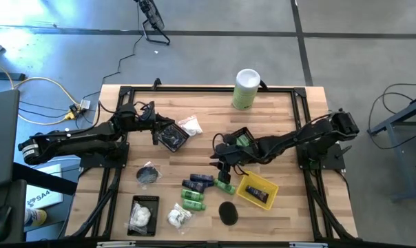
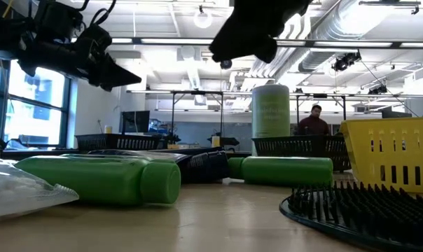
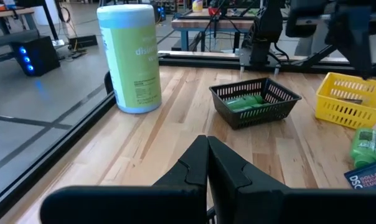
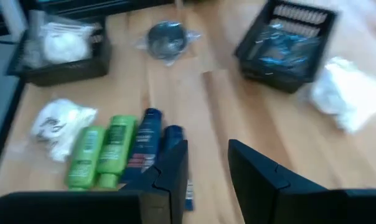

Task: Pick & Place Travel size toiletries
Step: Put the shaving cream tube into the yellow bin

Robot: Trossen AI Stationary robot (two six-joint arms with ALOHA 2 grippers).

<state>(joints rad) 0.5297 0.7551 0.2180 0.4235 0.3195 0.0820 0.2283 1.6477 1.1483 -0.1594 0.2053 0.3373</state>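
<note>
The right gripper (image 1: 222, 162) hung empty, fingers parted, just above the navy tubes (image 4: 152, 140) and green bottles (image 4: 101, 155) lying side by side mid-table; the left gripper (image 1: 155, 131), clenched shut, waited farther off

Canister (image 1: 246, 89) at the table's (image 1: 284, 207) far edge. Bottles (image 1: 193, 200) and tubes (image 1: 198, 182) lie mid-table, between a packet basket (image 1: 143, 215) on the left and another basket (image 1: 257, 191) on the right.

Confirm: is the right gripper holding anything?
No: the right gripper hangs over the wooden table with open, empty fingers.
</note>
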